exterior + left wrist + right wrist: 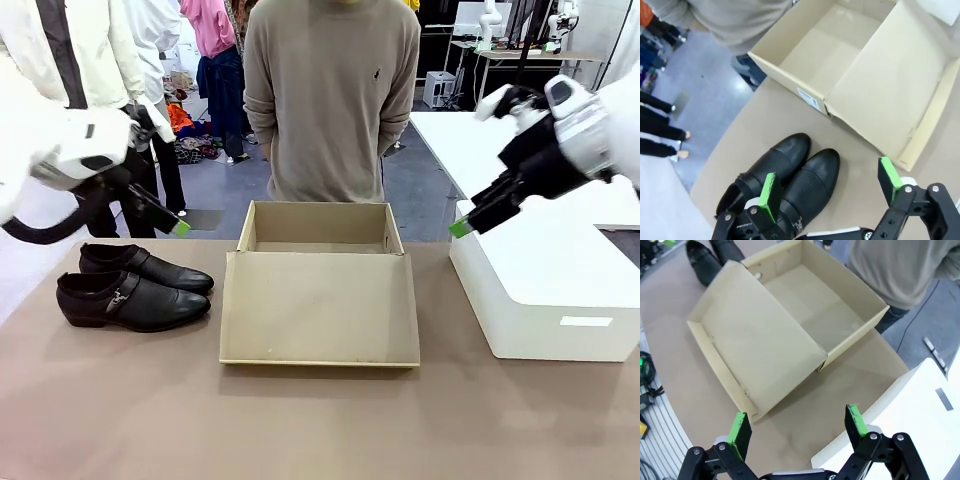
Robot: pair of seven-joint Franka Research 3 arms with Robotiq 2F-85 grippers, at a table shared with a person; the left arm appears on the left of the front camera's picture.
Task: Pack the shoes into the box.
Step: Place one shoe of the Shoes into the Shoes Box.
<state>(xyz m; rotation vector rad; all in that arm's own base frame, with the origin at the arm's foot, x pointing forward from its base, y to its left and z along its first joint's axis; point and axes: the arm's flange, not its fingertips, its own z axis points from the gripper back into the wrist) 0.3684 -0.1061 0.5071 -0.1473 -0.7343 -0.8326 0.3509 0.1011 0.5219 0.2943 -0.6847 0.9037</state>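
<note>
1. The left gripper (830, 186), black with green pads, hangs over the left part of the table. Its jaws are spread wide with nothing between them, and in its wrist view the shoes lie just below it.
2. The pair of black glossy leather dress shoes (135, 287) lies on the brown table (300, 420). They are side by side and touching, with toes pointing towards the box. They are near its left side but apart from it, and both are outside it.
3. The tan cardboard shoebox (318, 225) stands mid-table, open. Its hinged flap lid (320, 305) is folded down flat towards the robot's side.
4. A person in a beige sweater (330, 100) stands at the far edge, right behind the shoebox.
5. The right gripper (797, 425) is raised over the gap between the shoebox and the white box. Its jaws are fully apart and it grips nothing.
6. A large white rounded-corner box (540, 290) sits at the table's right, near the shoebox without touching it.
</note>
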